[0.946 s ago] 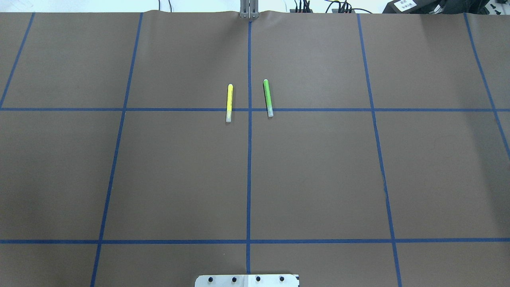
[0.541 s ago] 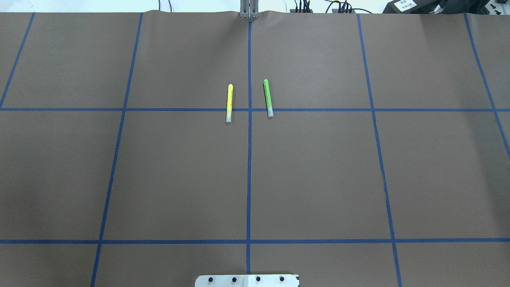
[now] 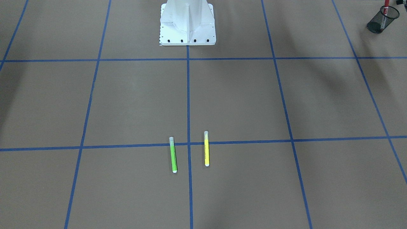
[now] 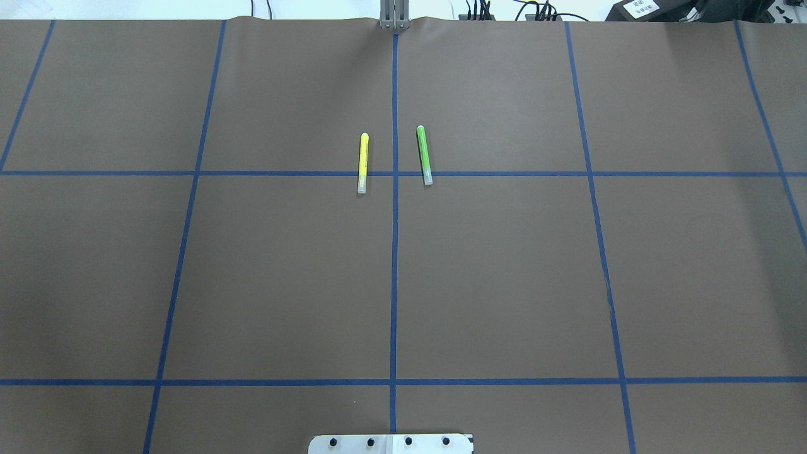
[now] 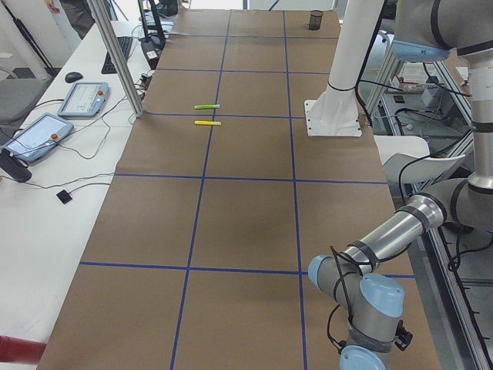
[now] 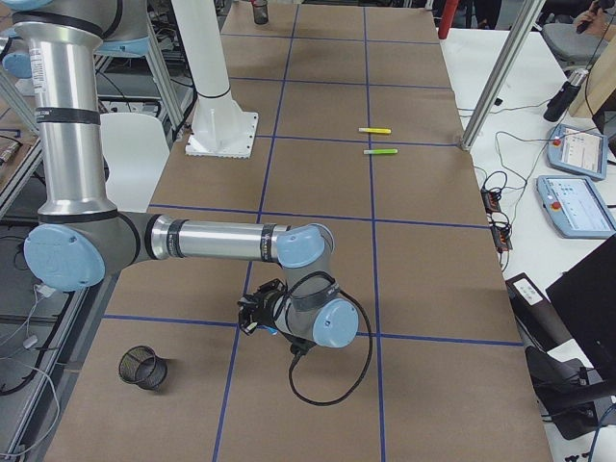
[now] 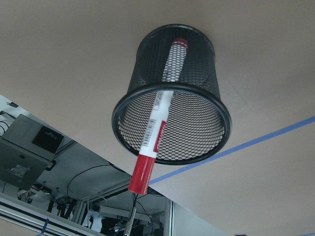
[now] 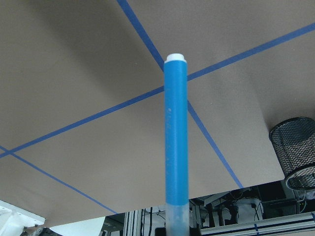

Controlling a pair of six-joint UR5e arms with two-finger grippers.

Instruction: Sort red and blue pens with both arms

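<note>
– Brown paper covers the long surface (image 4: 284, 284), ruled into big squares by blue tape (image 4: 394, 252). What lies on it?

– Two markers at the far middle, side by side but apart. A yellow marker (image 4: 362, 162) lies left of the centre tape line and a green marker (image 4: 424, 155) right of it. Each lies across the same cross line, with its clear cap toward the white robot base (image 3: 187, 22).

– And the red pen?

– The red pen (image 7: 158, 120) leans in a black mesh cup (image 7: 142, 83) at the surface's end on the robot's left. Its red end is down at the cup's floor, and its red cap pokes out past the rim.

– The blue one?

– The blue pen (image 8: 176, 137) fills the middle of the right wrist view, clear of the paper and over a crossing of tape lines. Its white end points away from the camera, and its greyish cap meets the view's bottom edge. A second mesh cup (image 8: 295, 147) stands off to its right, apart from it.

– Is the right pincer clenched on it?

– Yes. The right pincer (image 6: 255, 315) shows only small and dark in the side view, well above the surface at the end of the right arm (image 6: 212, 241). Its fingers cannot be made out there.

– The left pincer?

– Barely in view, small and dark at the front view's top right corner. The left arm (image 5: 385, 239) shows, bent at the near end of the surface in the left side view.
</note>
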